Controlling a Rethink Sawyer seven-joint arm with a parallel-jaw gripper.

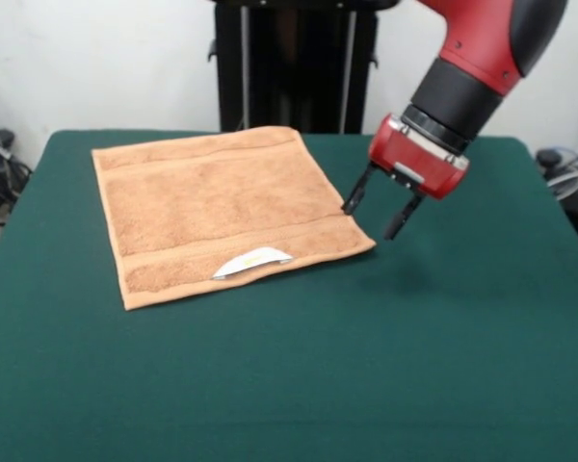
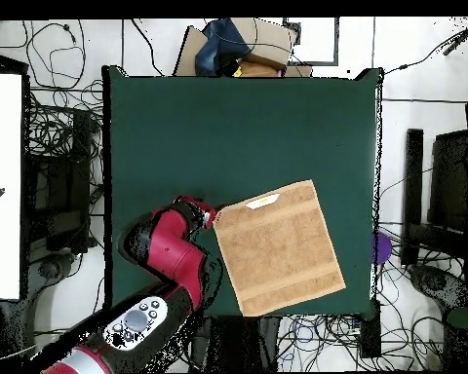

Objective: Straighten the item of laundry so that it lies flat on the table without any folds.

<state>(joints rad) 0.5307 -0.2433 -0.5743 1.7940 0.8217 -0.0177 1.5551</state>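
So the towel [image 1: 222, 217] looks basically done already: it's spread out as a rough square on the desk [image 1: 289, 385], toward the robot's side, and both border bands run straight edge to edge. You can see the little white label [image 1: 253, 261] poking out of the edge closest to the front camera. From overhead, the towel sits a bit rotated against the desk edges, but that's no fold, so don't chase it

The gripper [image 1: 376, 218] hangs just off the towel's corner on the right of the front view, fingers spread apart with nothing between them, tips close above the cloth edge or the desk right beside it. I can't tell from either view whether one tip is touching the cloth

What I'd do: before you back away, check that corner. If it's slightly lifted or curled, keep the fingers wide, press one tip lightly on the corner and drag outward along the diagonal, away from the towel's middle. Short pull only; go too far and you slide the whole towel or bunch the far side. If it lies flat, just lift straight up so you don't snag the terry loops and drag a fresh wrinkle in
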